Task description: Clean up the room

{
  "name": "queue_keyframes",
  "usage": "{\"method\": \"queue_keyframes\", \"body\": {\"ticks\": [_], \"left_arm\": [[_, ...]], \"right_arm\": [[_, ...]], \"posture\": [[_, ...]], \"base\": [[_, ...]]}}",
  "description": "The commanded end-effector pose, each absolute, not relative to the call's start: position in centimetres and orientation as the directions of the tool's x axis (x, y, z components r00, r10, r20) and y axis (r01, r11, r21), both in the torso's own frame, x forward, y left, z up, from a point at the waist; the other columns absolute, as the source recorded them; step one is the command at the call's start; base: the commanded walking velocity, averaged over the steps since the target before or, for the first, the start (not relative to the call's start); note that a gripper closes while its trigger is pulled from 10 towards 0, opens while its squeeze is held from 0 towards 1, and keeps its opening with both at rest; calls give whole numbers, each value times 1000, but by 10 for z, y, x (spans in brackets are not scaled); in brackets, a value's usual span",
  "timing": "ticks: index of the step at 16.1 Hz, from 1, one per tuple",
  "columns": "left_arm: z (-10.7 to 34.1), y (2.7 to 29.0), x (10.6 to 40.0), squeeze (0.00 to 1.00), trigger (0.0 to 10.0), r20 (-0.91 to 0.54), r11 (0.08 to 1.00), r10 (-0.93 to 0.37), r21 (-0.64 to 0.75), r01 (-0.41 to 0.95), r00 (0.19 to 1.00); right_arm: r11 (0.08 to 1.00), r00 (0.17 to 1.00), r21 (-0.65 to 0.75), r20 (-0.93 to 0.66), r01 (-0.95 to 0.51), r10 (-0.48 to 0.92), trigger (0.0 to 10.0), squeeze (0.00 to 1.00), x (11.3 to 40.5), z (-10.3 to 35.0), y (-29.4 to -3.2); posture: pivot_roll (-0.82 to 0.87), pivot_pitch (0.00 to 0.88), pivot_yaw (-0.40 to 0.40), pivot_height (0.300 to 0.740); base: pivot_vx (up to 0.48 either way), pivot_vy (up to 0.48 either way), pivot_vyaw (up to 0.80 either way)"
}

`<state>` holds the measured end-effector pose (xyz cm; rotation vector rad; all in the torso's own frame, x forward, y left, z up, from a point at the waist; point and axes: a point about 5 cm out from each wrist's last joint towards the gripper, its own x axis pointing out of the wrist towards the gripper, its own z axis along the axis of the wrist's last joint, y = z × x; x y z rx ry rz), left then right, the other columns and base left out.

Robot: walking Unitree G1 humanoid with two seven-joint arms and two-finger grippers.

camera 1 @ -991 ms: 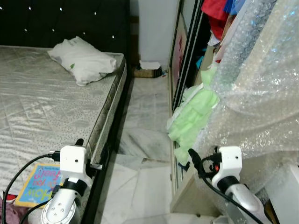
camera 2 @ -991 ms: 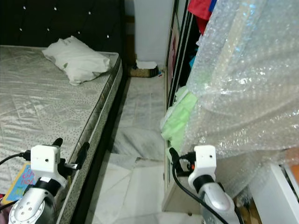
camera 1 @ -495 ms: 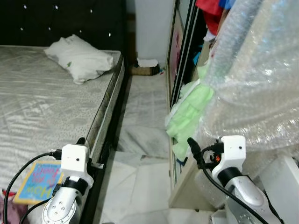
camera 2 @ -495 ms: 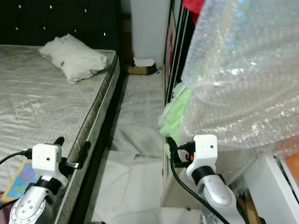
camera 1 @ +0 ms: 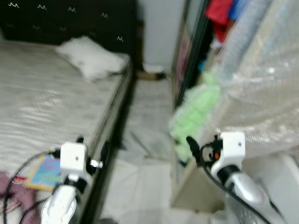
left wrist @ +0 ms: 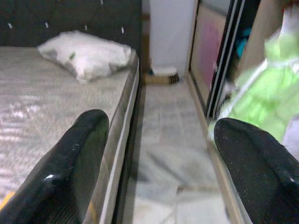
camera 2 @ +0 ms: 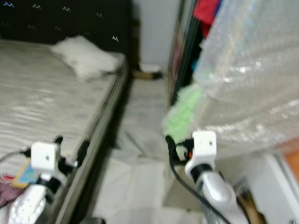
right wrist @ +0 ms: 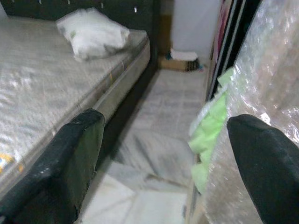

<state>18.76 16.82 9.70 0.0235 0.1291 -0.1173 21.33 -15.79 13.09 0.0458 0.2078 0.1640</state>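
The head views are blurred. A bed [camera 1: 42, 107] with a white pillow [camera 1: 93, 63] lies on my left. A colourful book [camera 1: 44, 166] and a pink cloth [camera 1: 9, 189] rest on the bed's near corner. A light green cloth [camera 1: 196, 114] hangs out of the wardrobe on the right. My left gripper [camera 1: 92, 145] hovers open at the bed's near edge, holding nothing. My right gripper [right wrist: 163, 168] is open and empty beside the green cloth [right wrist: 208, 130], pointing along the aisle.
A narrow tiled aisle [camera 1: 149, 116] runs between the bed and the wardrobe. Bubble wrap [camera 1: 261, 79] covers something large at right. Red clothing [camera 1: 219, 11] hangs above it. A small low object [camera 1: 152, 74] sits at the aisle's far end.
The whole picture has shifted and blurred, so the camera moved. More of the pink cloth has come into view at lower left. Both grippers keep the same open pose.
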Motion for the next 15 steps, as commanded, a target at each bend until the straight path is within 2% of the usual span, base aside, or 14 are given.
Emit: {"method": "queue_keyframes", "body": {"ticks": [1,10,14,15], "left_arm": [[101,168,193,0,10000,-114,992,-122,27,126,986],[101,168,192,0,10000,-118,991,-128,24,132,985],[101,168,192,0,10000,-116,991,-126,24,130,985],[101,167,193,0,10000,-116,991,-129,23,133,985]], "right_arm": [[987,965,67,-207,-149,160,10000,0,212,132,-158],[988,963,58,-222,-146,155,10000,0,209,124,-163],[974,946,39,-231,-225,228,10000,0,204,126,-161],[959,926,41,-250,-281,282,10000,0,198,128,-161]], "posture": [[49,0,-59,740],[45,0,-52,740],[42,0,-51,740],[40,0,-50,740]], "base": [[0,0,0],[0,0,0],[0,0,800],[0,0,800]]}}
